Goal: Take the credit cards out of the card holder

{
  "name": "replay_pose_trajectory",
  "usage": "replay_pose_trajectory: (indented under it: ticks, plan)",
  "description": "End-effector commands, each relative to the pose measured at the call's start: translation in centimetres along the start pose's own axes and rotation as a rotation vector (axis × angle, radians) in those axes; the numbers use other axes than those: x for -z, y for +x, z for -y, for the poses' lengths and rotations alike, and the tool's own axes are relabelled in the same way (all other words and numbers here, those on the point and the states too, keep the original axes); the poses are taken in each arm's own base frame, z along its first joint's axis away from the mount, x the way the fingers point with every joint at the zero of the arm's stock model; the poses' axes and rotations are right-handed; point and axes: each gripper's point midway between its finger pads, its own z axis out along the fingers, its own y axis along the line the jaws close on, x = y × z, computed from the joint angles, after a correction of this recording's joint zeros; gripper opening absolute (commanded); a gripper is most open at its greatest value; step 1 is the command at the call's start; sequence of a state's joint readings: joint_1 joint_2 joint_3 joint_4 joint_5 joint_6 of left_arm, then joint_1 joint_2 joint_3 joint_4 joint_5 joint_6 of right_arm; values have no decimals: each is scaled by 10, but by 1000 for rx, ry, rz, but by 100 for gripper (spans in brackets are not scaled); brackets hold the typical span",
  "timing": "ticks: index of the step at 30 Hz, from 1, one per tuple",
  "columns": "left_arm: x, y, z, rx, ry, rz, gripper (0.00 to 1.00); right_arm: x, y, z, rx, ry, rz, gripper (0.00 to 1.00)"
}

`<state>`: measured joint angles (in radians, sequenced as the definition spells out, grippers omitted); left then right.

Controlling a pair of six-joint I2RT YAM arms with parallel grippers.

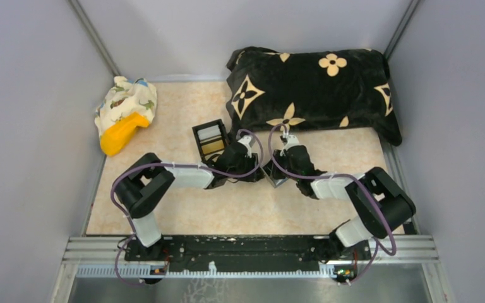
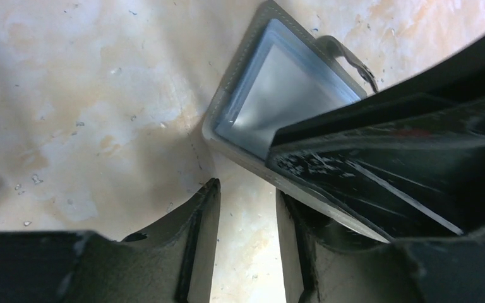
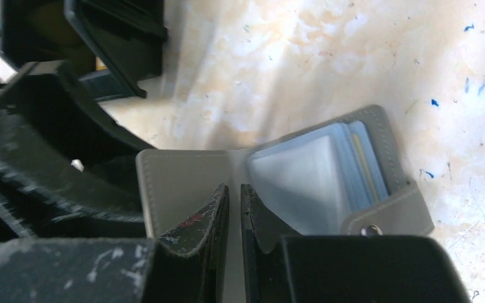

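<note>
The grey card holder lies open on the table between my two grippers. Its light-blue plastic sleeves fan out to the right, and the edges of credit cards show inside them. My right gripper is nearly shut over the holder's fold, with nothing held between the narrow jaws. My left gripper stands open over bare table, nothing between its fingers. In the left wrist view the holder's blue-lined corner sits just beyond the left gripper's right finger, partly covered by the right gripper's black fingers.
A black box with gold and silvery compartments stands just behind the left gripper. A black pillow with cream flowers fills the back right. A patterned cloth bundle with a yellow object lies at the back left. Grey walls close in both sides.
</note>
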<state>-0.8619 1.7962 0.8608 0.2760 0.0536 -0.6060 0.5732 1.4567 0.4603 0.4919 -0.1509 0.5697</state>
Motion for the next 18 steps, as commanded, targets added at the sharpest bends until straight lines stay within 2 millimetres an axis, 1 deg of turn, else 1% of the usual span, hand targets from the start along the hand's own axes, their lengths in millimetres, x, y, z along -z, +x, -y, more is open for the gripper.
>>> replay_pose_trajectory:
  ticks: [1,3,6,10,12,14,16,18]
  plan:
    - [9,5,5,-42,37,-8,47,-11,-8,-20,55,-47,15,14]
    - [14,6,3,-48,29,-12,47,-12,0,-17,59,-36,-1,14]
    - [21,8,0,-52,11,-17,46,-13,12,-11,48,-24,-22,14]
    - [37,4,-6,-46,-21,13,42,-14,30,4,46,22,-54,14]
    - [47,-1,-5,-43,-24,42,41,-14,35,11,48,50,-60,14]
    - [59,-9,-1,-34,-15,73,41,-14,39,16,53,73,-70,14]
    - [73,-22,8,-32,8,123,41,-15,41,19,60,90,-73,13]
    - [86,-39,18,-33,36,183,41,-15,44,21,65,97,-78,13]
